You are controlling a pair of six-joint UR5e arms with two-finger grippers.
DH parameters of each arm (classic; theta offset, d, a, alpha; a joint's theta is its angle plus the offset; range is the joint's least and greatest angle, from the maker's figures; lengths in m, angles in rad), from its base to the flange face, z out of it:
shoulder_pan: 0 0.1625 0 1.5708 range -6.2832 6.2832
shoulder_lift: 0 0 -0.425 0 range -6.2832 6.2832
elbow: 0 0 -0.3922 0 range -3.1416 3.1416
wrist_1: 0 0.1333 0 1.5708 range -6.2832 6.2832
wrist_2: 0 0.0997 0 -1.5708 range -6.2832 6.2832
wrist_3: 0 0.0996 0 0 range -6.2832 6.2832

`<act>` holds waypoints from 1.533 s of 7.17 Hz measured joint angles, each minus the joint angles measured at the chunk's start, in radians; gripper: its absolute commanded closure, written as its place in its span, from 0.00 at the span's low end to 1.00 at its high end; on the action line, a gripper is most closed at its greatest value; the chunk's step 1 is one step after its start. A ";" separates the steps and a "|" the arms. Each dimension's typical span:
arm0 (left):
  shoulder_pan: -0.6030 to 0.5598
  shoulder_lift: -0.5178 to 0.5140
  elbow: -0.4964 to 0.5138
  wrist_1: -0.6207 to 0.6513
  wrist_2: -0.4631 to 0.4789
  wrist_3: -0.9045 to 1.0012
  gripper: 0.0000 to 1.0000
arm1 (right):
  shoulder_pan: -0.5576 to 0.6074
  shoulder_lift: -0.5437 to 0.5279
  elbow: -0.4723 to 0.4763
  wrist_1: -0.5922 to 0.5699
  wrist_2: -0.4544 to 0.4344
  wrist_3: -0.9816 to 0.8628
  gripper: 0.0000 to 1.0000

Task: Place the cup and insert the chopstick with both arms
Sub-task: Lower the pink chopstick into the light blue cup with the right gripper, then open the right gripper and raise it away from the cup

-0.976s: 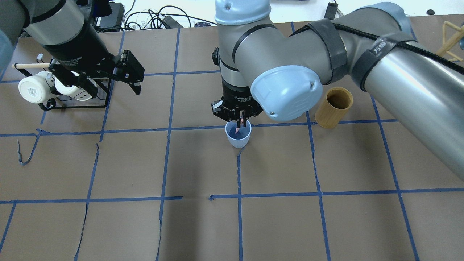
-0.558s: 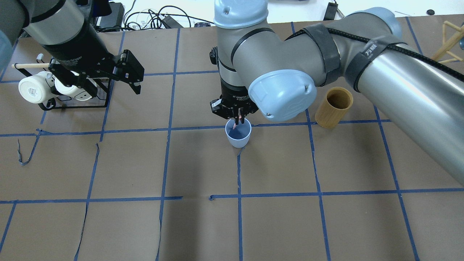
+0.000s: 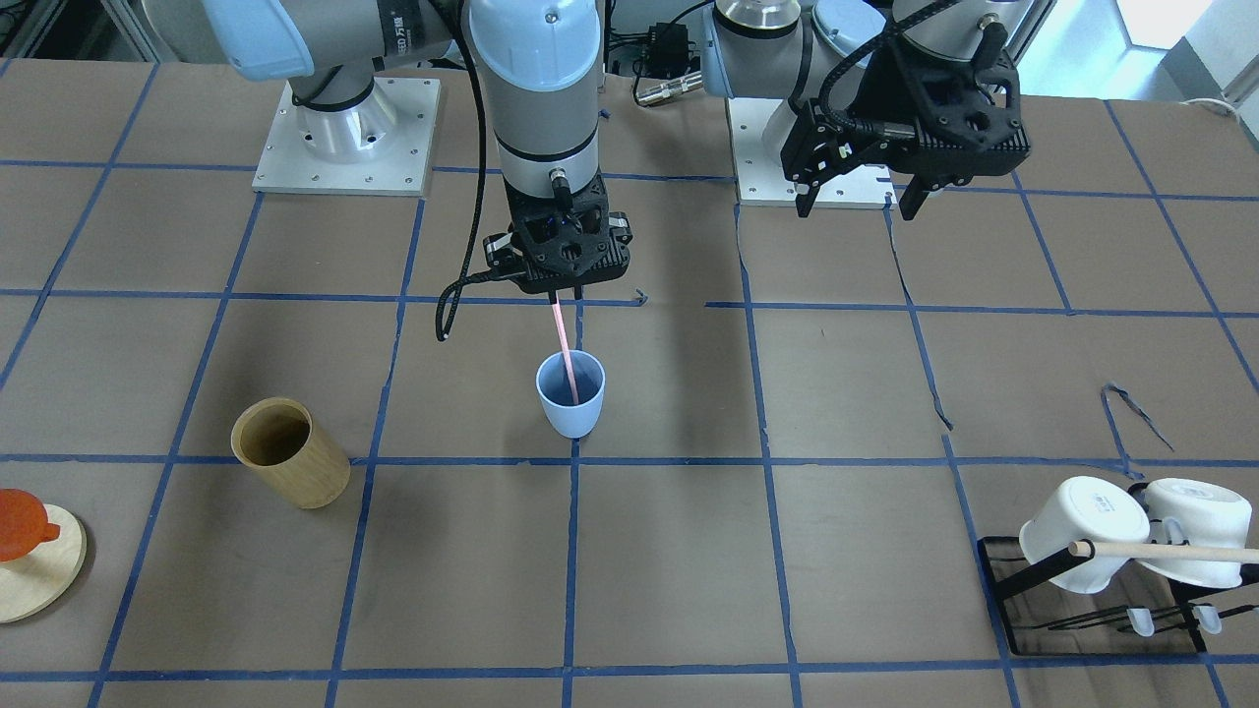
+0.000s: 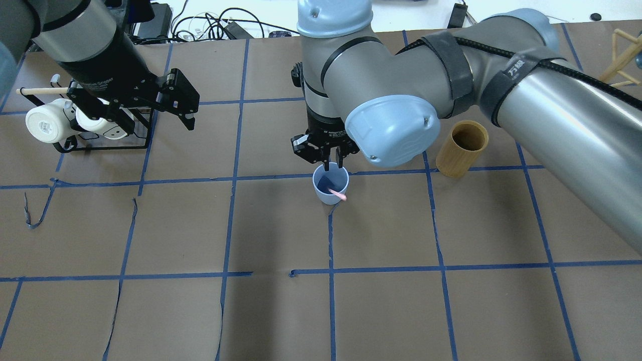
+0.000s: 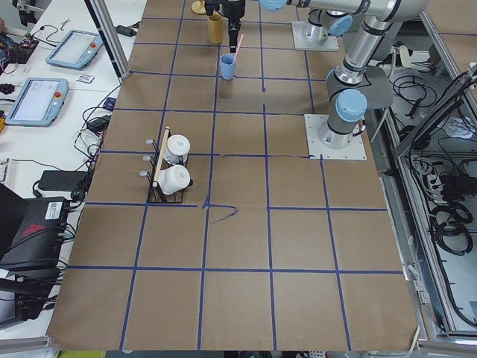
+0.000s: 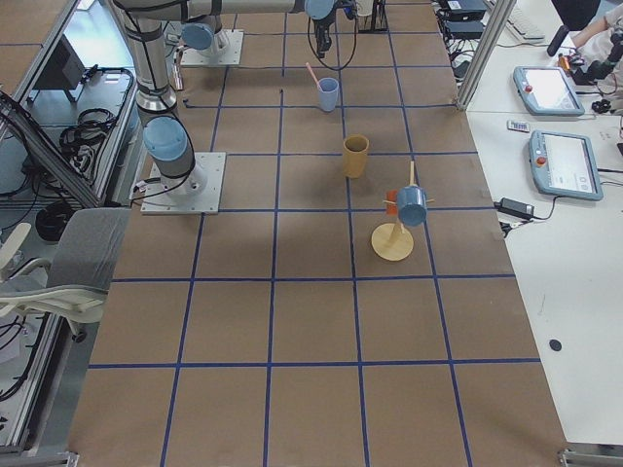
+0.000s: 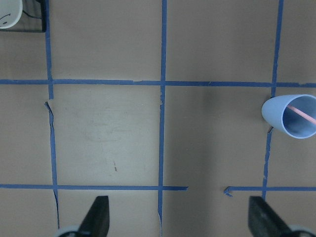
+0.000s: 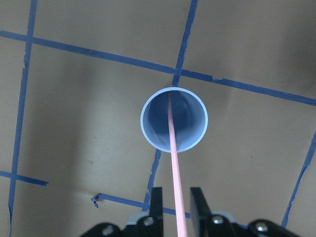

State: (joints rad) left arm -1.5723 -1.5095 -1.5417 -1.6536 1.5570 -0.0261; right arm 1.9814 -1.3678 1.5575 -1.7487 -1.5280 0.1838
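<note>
The right gripper (image 3: 561,291) hangs right over the blue cup (image 3: 569,417), so the cup lies straight down from it. The pink chopstick (image 3: 564,339) has its bottom end inside the cup. Its long way runs up and down, but not quite straight. It tips toward the robot's side, and in the overhead view it seems to cross the cup's rim.

In the right wrist view the stick passes between the two fingers (image 8: 157,202) with a little gap on each side. So the fingers look parted and are not squeezing it. My guess is that the stick is let go and the cup alone props it up.

The right arm is the near one by far. The left gripper (image 3: 856,205) is well apart, off to the side, with its fingers spread wide and nothing in them (its wrist view shows mostly bare table, with the cup at the far edge).

So the next move should be a lift straight up — the fingers stand on both sides of the stick's line, and a sideways pull could knock the stick or tip the cup.

The cup is small and light blue, and wider at the top. It stands upright on the brown table (image 3: 689,590), just by a crossing of blue tape lines (image 3: 573,551). The chopstick is thin, straight and pale pink — much longer than the cup is tall.
</note>
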 measured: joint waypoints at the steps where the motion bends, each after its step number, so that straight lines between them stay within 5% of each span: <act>1: 0.000 0.000 0.000 0.000 0.000 0.000 0.00 | -0.004 -0.002 -0.004 -0.001 0.000 -0.001 0.43; 4: 0.000 0.000 0.000 0.000 -0.001 0.000 0.00 | -0.038 -0.006 -0.052 -0.026 -0.001 -0.087 0.04; 7: 0.000 0.000 0.001 0.000 -0.001 0.000 0.00 | -0.224 -0.043 -0.145 -0.023 0.002 -0.228 0.00; 11: 0.001 0.000 0.004 0.004 0.000 0.001 0.00 | -0.432 -0.120 -0.142 0.094 -0.026 -0.422 0.00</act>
State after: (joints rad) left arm -1.5713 -1.5094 -1.5375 -1.6499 1.5565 -0.0254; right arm 1.5490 -1.4873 1.4151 -1.6552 -1.5540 -0.2386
